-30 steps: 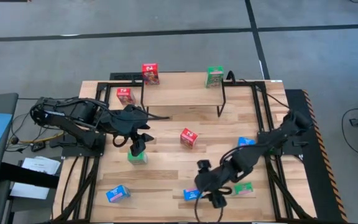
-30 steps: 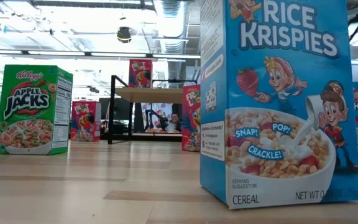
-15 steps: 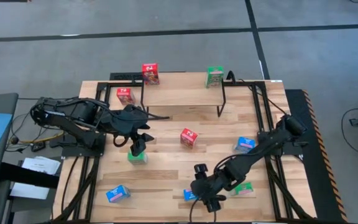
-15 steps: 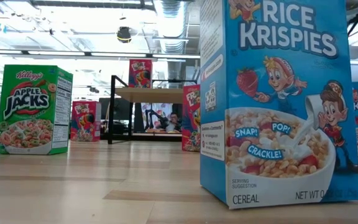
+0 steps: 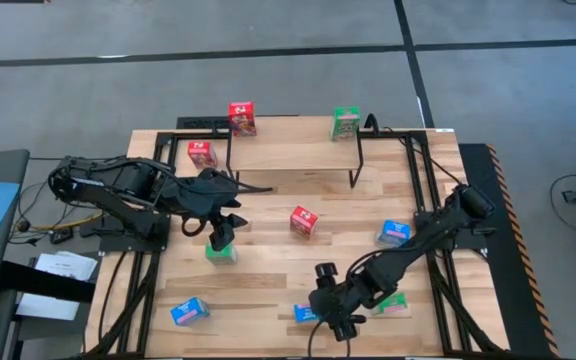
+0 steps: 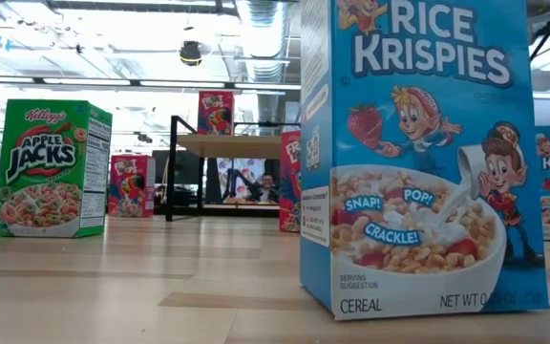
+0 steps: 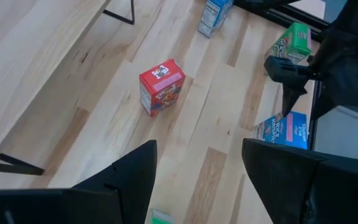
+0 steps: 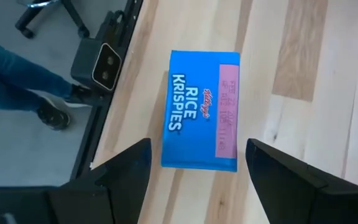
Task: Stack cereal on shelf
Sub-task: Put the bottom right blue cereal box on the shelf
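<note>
Your right gripper (image 5: 330,318) hangs over the near edge of the table (image 5: 268,265), fingers spread wide with nothing between them. Its wrist view looks straight down on a blue Rice Krispies box (image 8: 199,111) standing upright just inside that edge; the box top lies in the gap between the fingers, which are not yet touching it. Beyond the edge there you see a black camera unit (image 8: 102,64) and a person's leg and shoe (image 8: 23,84), so you have little room on that side.

Your left gripper (image 5: 220,235) sits over a green box (image 5: 222,253) on the table's left half. Its fingers (image 7: 126,180) stand part way apart; they do not hold the box.

The shelf (image 5: 293,150) stands at the far side with a red box (image 5: 242,118) on its left end and a green Apple Jacks box (image 5: 345,123) on its right end; the board between them is bare. Another red box (image 5: 201,154) stands just left of the shelf's left leg. One red box (image 5: 304,221) stands mid-table with open wood all around it. A blue box (image 5: 395,233) sits close under the right arm, a green box (image 5: 392,302) lies beside that arm near the front edge, and a blue box (image 5: 189,311) lies at the front left.
</note>
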Controlling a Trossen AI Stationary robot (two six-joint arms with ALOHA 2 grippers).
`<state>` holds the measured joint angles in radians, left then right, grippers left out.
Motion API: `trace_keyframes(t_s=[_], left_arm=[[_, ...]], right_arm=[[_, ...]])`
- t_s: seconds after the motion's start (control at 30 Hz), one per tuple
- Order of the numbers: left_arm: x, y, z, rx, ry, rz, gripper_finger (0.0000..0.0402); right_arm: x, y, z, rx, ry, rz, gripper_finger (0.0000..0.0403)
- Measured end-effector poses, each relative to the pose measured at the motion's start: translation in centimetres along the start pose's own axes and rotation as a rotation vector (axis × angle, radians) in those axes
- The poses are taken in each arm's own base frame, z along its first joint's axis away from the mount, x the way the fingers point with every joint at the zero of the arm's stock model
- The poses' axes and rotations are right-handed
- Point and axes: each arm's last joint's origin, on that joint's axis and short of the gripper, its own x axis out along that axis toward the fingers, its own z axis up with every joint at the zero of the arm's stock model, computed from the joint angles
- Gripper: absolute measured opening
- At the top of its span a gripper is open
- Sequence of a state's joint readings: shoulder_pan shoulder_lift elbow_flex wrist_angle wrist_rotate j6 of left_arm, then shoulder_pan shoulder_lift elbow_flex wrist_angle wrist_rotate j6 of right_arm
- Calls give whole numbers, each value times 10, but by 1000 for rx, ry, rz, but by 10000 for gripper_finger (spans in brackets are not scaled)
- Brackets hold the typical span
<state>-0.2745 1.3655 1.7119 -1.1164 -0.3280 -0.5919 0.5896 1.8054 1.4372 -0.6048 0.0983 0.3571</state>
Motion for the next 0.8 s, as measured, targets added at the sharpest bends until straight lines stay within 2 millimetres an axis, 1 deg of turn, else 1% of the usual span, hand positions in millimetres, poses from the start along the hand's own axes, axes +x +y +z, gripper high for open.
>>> trace_keyframes(t_s=[0.2, 0.33, 0.43, 0.6, 0.7, 0.8], left_arm=[[0, 0, 0, 4, -10, 16, 224], [0, 0, 0, 4, -10, 16, 224], [0, 1, 0, 4, -10, 16, 224], [0, 1, 0, 4, -10, 17, 224], [0, 1, 0, 4, -10, 17, 224], [0, 1, 0, 7, -8, 18, 224]], right_arm=[[-1, 1, 1, 10, -9, 19, 286], [7, 1, -1, 16, 14, 15, 286], [6, 4, -1, 30, 6, 22, 286], [12, 2, -2, 31, 17, -3, 286], [19, 2, -5, 30, 43, -12, 286], [18, 2, -4, 46, 31, -13, 286]])
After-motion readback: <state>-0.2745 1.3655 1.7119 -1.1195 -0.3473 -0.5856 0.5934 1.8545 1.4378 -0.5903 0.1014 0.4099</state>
